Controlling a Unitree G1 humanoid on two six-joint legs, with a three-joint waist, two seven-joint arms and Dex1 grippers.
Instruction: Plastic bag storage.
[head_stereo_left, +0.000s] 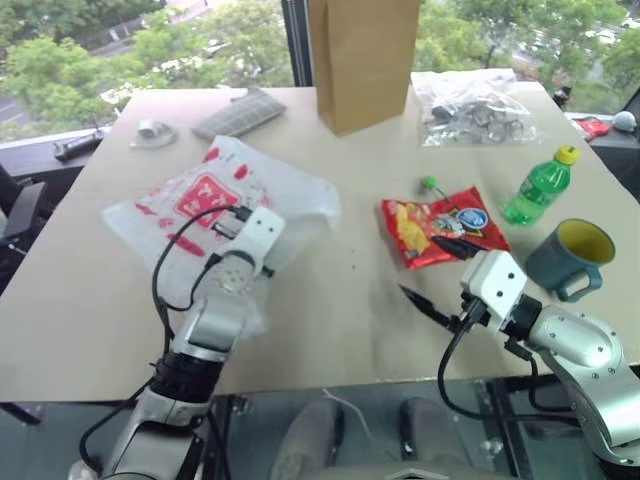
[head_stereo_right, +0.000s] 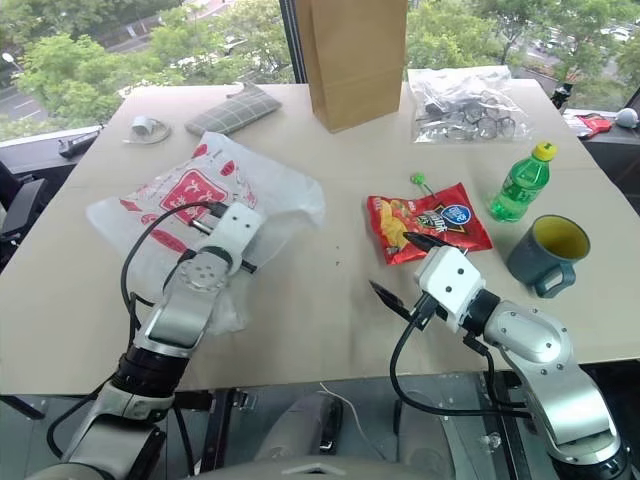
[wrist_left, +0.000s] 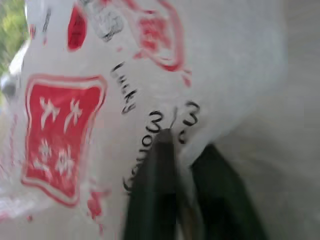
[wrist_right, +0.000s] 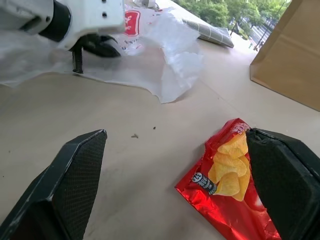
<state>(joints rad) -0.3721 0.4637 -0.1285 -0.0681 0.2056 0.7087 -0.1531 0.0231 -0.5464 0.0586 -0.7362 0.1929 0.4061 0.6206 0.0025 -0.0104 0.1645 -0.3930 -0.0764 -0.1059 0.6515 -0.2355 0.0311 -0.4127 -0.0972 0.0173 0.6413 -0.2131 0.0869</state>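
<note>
The plastic bag (head_stereo_left: 200, 200) is a crinkly translucent white film with red printed patches, lying spread on the left half of the table. My left gripper (wrist_left: 187, 165) is down on its near part, the two black fingers drawn together with a fold of the film pinched between them. The right wrist view shows that same gripper (wrist_right: 92, 47) resting on the bag (wrist_right: 170, 60). My right gripper (head_stereo_left: 430, 268) hovers open above the table's front right, just in front of the red chip packet, with nothing between its fingers.
A tall brown paper bag (head_stereo_left: 362, 60) stands at the back centre, with a clear bag of dark parts (head_stereo_left: 475, 105) to its right. A red chip packet (head_stereo_left: 440, 228), a green bottle (head_stereo_left: 538, 188) and a teal mug (head_stereo_left: 570, 258) sit at right. A grey cloth (head_stereo_left: 240, 113) lies at back left.
</note>
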